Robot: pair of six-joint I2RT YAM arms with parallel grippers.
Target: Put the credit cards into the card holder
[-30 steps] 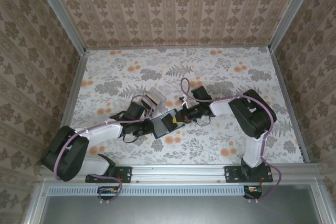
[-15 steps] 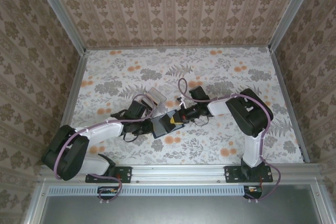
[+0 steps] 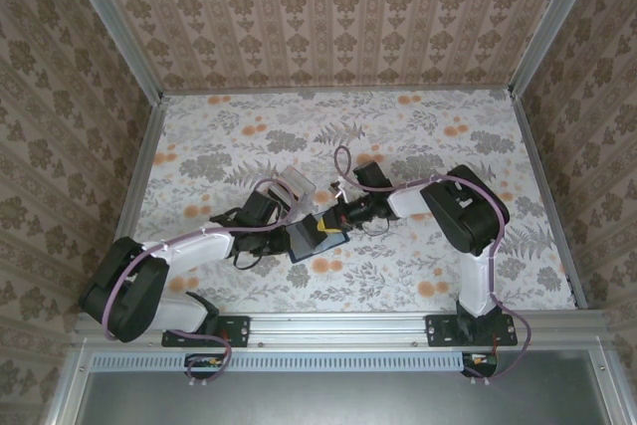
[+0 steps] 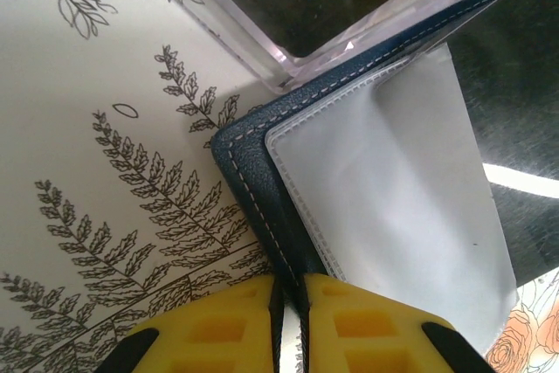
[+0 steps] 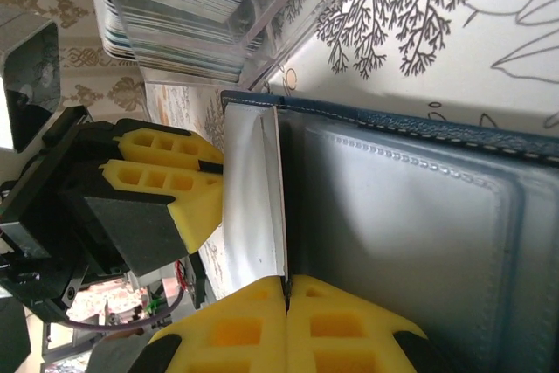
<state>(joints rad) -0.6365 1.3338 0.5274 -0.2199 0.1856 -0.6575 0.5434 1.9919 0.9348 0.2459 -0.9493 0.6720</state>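
While left end effector pinches card holder, right end effector pinches its sleeve.

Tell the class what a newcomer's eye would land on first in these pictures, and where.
Two arms meet at the middle of the floral table over an open dark blue card holder. The left gripper pinches its stitched edge, while the right gripper pinches a pale inner sleeve seen edge-on. Just beyond the holder, a clear box holds the credit cards, stacked as stripes.
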